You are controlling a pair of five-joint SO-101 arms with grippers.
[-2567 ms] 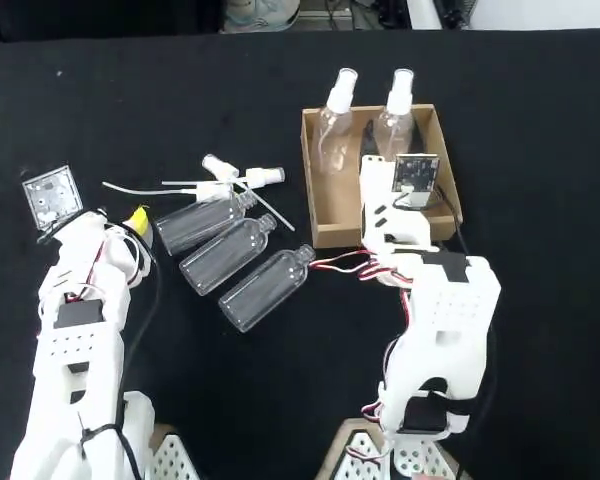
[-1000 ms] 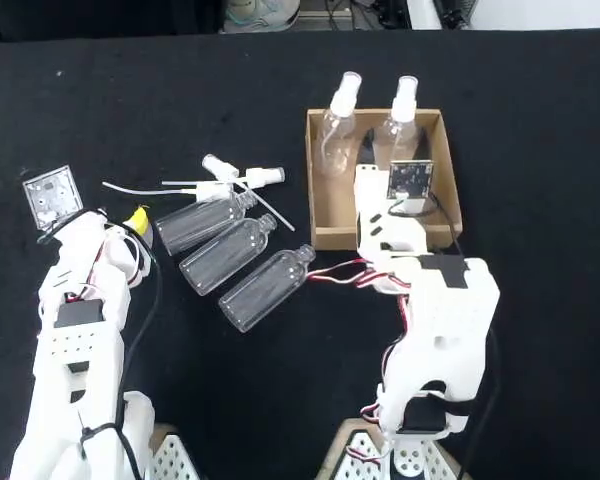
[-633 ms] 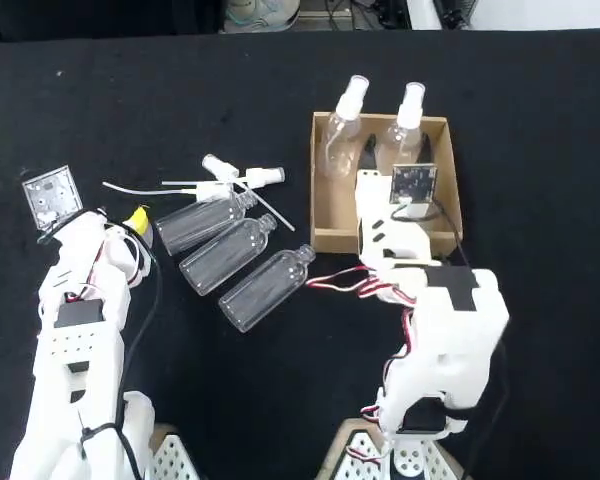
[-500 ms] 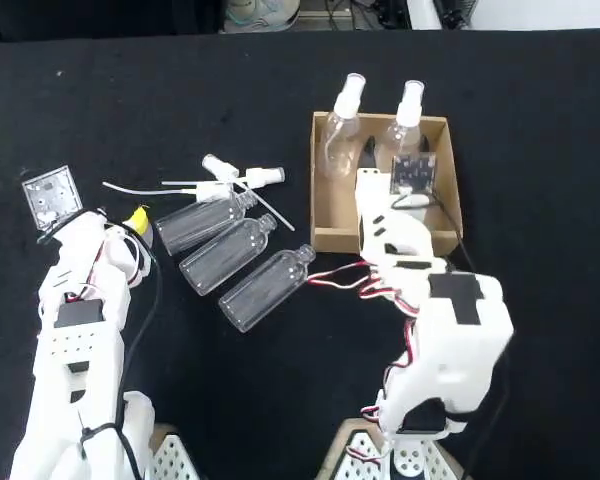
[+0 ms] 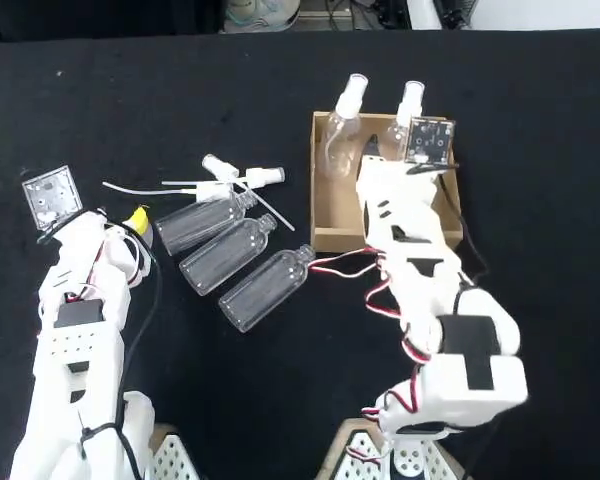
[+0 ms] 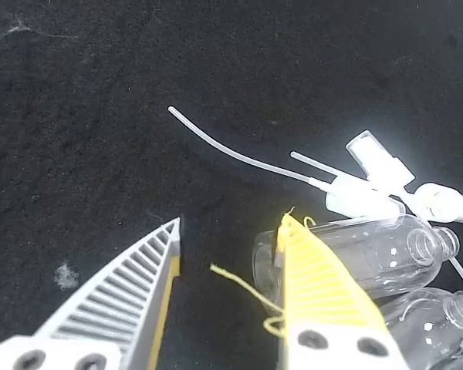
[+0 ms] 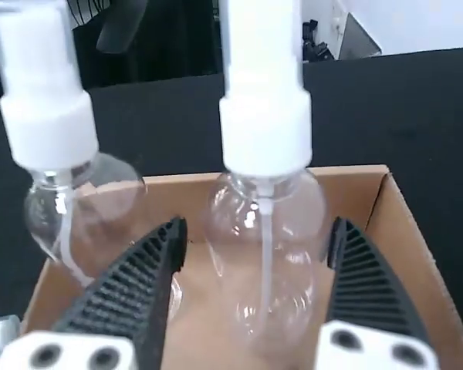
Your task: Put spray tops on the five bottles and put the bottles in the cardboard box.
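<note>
Bottles (image 5: pixel 340 140): two capped, boxed; right gripper (image 7: pixel 256 231) stands wide around the one at one o'clock. Next, probably: withdraw, cap another.

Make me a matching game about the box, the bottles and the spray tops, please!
Things:
1. brown cardboard box
2. two clear plastic bottles with white spray tops
3. three clear plastic bottles without tops
4. loose white spray tops with thin tubes

Places or states:
A. lying on their sides on the black table
B. open on top
C. standing upright in the box
D. scattered beside the open bottle necks

Pairs: 1-B, 2-C, 3-A, 4-D
</note>
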